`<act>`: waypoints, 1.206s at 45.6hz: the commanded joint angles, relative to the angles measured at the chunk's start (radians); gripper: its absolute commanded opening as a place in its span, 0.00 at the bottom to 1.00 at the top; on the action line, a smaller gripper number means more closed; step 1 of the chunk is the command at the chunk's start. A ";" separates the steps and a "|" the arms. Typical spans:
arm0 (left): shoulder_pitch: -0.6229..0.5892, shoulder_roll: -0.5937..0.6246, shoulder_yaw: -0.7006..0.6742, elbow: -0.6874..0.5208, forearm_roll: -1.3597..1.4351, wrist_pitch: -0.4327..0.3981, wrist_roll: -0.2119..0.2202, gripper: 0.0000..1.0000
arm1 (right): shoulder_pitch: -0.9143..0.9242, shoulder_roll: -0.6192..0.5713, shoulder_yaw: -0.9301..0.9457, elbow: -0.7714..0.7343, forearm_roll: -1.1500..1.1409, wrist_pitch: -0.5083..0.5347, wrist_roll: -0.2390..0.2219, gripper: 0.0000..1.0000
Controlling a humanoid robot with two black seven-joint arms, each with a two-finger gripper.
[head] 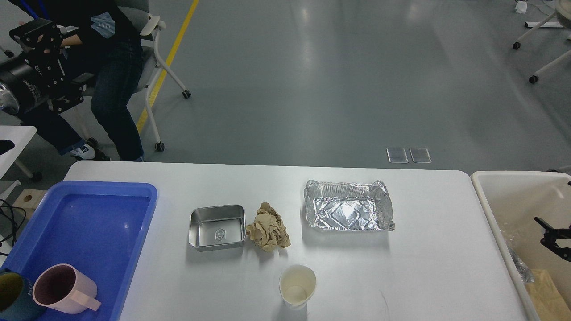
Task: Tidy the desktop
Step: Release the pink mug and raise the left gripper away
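At the upper left of the frame the left gripper (38, 38) is raised well above the desktop (428, 267), its black body angled up toward a seated person (102, 67); seen end-on and dark, its fingers cannot be told apart, and nothing shows in its hold. At the right edge, the right gripper (551, 236) hangs over the cream bin (490, 209), its thin dark fingers spread apart and holding nothing. The desktop fills the lower half of the frame, white, smooth and faintly glossy, with rounded far corners. A blue tray (134, 223) sits on its left end, holding a pink mug (62, 290) and a dark cup (11, 296). Near the middle, a small steel tin (217, 227) touches a crumpled brown paper (267, 229); a foil tray (349, 211) lies apart to the right, and a paper cup (297, 286) stands upright nearer the bottom edge. Bare white surface lies between the foil tray and the bin, and along the far edge.
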 commanded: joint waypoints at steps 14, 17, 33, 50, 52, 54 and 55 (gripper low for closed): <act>0.004 0.086 0.100 0.079 0.002 -0.004 -0.105 0.97 | 0.000 0.001 0.005 -0.002 0.000 -0.002 0.000 1.00; -0.012 0.158 0.229 0.079 0.002 -0.012 -0.106 0.97 | 0.000 0.003 0.009 -0.002 0.000 -0.002 0.002 1.00; -0.050 0.511 0.625 -0.019 0.039 -0.102 -0.125 0.97 | 0.000 0.012 0.017 -0.005 0.002 0.000 0.003 1.00; -0.038 0.705 0.745 -0.313 0.326 -0.185 -0.123 0.97 | 0.003 0.012 0.031 -0.006 0.002 0.001 0.003 1.00; -0.039 0.730 0.775 -0.343 0.334 -0.196 -0.122 0.97 | 0.005 0.012 0.029 -0.006 0.002 0.001 0.003 1.00; -0.041 0.747 0.797 -0.363 0.341 -0.206 -0.120 0.97 | 0.006 0.012 0.029 -0.006 0.002 0.001 0.003 1.00; -0.039 0.753 0.804 -0.376 0.347 -0.214 -0.116 0.97 | 0.006 0.012 0.031 -0.006 0.002 0.001 0.003 1.00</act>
